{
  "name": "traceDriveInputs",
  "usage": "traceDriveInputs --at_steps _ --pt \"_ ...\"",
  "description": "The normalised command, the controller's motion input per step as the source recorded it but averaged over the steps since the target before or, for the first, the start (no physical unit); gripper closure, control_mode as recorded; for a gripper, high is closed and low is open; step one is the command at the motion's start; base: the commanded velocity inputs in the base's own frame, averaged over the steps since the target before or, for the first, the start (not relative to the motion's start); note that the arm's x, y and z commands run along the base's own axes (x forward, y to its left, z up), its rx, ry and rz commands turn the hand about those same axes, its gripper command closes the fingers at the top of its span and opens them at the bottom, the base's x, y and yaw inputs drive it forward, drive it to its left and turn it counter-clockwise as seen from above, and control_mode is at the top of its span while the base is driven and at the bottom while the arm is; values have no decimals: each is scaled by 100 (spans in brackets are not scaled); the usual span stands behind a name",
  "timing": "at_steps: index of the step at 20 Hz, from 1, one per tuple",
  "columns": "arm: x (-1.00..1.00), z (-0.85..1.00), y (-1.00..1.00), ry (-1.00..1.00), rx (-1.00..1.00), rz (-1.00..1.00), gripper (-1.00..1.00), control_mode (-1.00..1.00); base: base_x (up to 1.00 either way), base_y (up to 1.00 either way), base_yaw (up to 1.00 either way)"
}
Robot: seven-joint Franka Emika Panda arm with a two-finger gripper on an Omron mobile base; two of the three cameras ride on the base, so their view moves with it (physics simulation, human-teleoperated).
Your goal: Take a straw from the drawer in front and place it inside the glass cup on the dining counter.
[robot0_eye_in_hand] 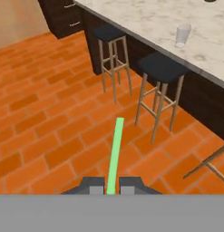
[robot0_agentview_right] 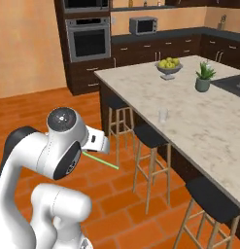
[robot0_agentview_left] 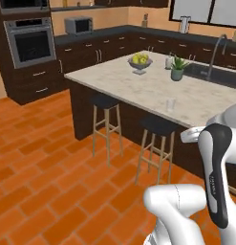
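Straw (robot0_eye_in_hand: 115,154), a thin straight green stick, is pinched between the two small dark finger tips of the gripper (robot0_eye_in_hand: 111,186) and points toward twelve o'clock in the hand view, over the orange brick-pattern floor (robot0_eye_in_hand: 45,136). At two o'clock from it, the clear tapered glass cup (robot0_eye_in_hand: 182,35) stands near the edge of the veined cream marble dining counter (robot0_eye_in_hand: 149,18). Dark square-seated stools (robot0_eye_in_hand: 161,68) on pale wooden legs stand below that edge
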Motion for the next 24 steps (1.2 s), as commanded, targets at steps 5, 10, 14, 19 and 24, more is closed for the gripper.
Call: traceDriveInputs --at_steps 5,10,14,19,24 --pt "0 0 0 0 0 0 100 100 100 80 -49" --pt "0 0 0 0 0 0 100 100 97 78 -49" --pt "0 0 0 0 0 0 100 100 95 68 -46" --pt "0 0 0 0 0 0 100 100 95 51 -40" --pt "0 0 0 0 0 0 100 100 84 25 -35"
